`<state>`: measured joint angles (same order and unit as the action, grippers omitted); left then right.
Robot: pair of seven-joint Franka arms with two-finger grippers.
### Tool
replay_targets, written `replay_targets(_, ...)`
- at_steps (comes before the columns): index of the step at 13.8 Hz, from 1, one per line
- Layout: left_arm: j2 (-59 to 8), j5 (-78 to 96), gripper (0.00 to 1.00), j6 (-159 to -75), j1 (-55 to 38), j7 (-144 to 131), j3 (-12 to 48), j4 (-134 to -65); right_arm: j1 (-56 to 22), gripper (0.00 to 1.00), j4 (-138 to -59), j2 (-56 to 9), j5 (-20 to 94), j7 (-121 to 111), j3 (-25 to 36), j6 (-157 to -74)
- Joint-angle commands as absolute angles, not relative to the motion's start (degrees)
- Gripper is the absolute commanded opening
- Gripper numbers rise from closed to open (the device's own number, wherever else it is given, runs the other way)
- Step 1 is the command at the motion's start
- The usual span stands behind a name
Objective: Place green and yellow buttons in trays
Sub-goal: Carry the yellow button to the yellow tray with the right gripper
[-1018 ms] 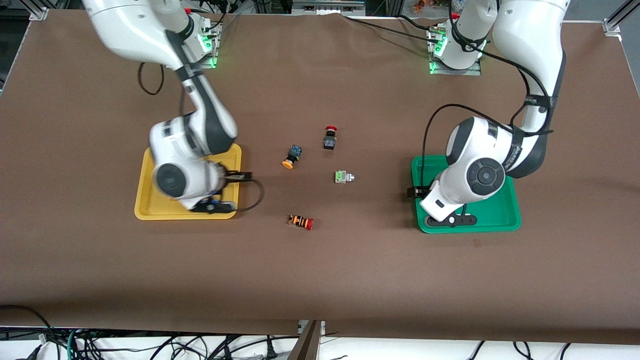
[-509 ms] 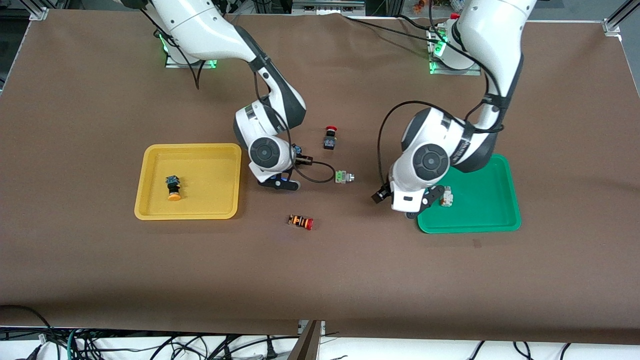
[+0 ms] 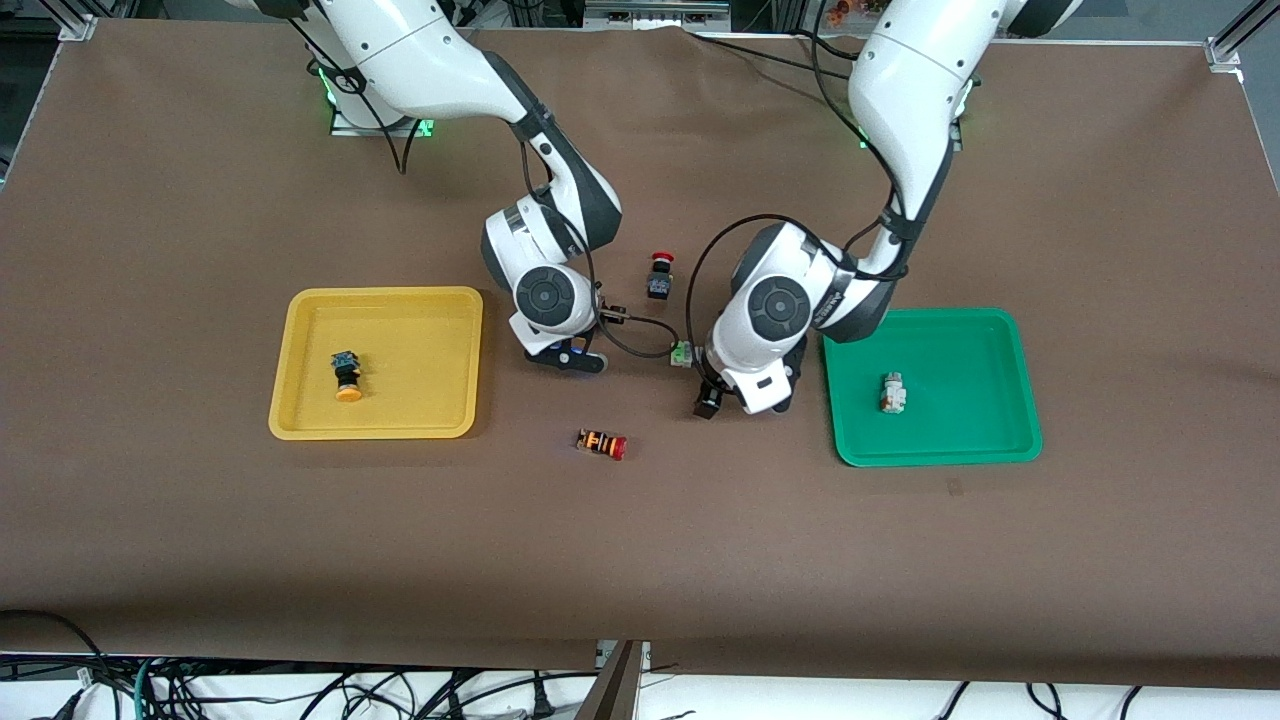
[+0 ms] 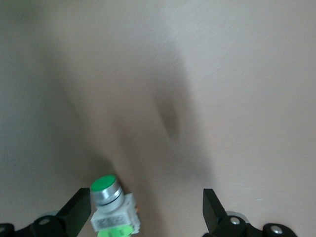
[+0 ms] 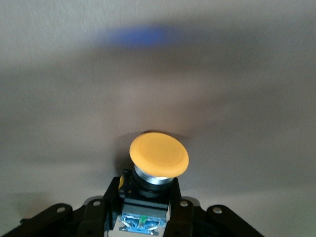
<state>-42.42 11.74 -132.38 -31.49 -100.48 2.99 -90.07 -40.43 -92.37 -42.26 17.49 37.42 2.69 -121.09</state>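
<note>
The front view looks down from high across the counter (image 3: 200,520), facing both arm bases and taking in the yellow tray (image 3: 300,425) and green tray (image 3: 1020,440). The left wrist view sits close above the counter, looking past the left hand (image 4: 143,217) at the green-capped switch (image 4: 111,205); the front view shares that switch (image 3: 681,353), midway between the trays. The right wrist view looks equally closely past the right hand (image 5: 145,210) at an orange-capped switch (image 5: 158,163), hidden in the front view.
</note>
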Motion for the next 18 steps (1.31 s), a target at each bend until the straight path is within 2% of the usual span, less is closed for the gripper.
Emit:
replay_targets(1,-41.7,14.2,1.00,-132.8,-32.7,-102.5,3.0,-92.3,-36.0,0.00,-91.1,-38.7,17.6,29.1,5.4,-116.0)
replay_targets(3,-42.3,15.1,1.00,-133.0,-33.2,-103.1,3.7,-92.5,-30.3,0.00,-88.9,-38.7,15.5,19.5,6.2,-110.5)
replay_targets(5,-42.8,15.1,0.98,-133.6,-34.2,-103.1,3.8,-93.2,-26.2,0.00,-89.2,-38.9,10.2,12.1,6.3,-110.0)
replay_targets(6,-43.2,15.1,0.89,-133.9,-34.6,-103.1,3.8,-93.2,-24.4,0.00,-89.5,-39.3,9.4,9.6,6.4,-109.4)
replay_targets(8,-44.2,15.1,0.65,-134.8,-35.1,-103.1,3.8,-93.1,-22.8,0.00,-90.8,-39.5,8.8,5.2,6.8,-109.5)
replay_targets(9,-44.1,15.2,0.40,-134.8,-35.2,-103.1,3.9,-92.9,-22.1,0.07,-91.2,-39.5,8.6,4.1,7.1,-109.4)
replay_targets(10,-43.9,15.1,0.24,-134.8,-34.8,-102.5,3.9,-92.7,-21.7,0.96,-91.1,-39.4,8.7,4.8,7.1,-109.2)
replay_targets(12,-43.2,14.2,0.17,-133.8,-34.4,-101.2,3.3,-92.5,-20.3,1.00,-90.1,-38.7,8.7,3.4,7.2,-109.2)
replay_targets(14,-39.9,13.5,0.17,-126.8,-33.3,-95.1,1.2,-92.4,-20.1,1.00,-87.8,-36.4,8.7,3.3,7.9,-107.5)
replay_targets(18,-33.6,9.1,0.17,-113.6,-27.5,-77.1,-0.3,-92.2,-19.6,1.00,-77.3,-34.5,8.7,0.5,11.4,-95.4)
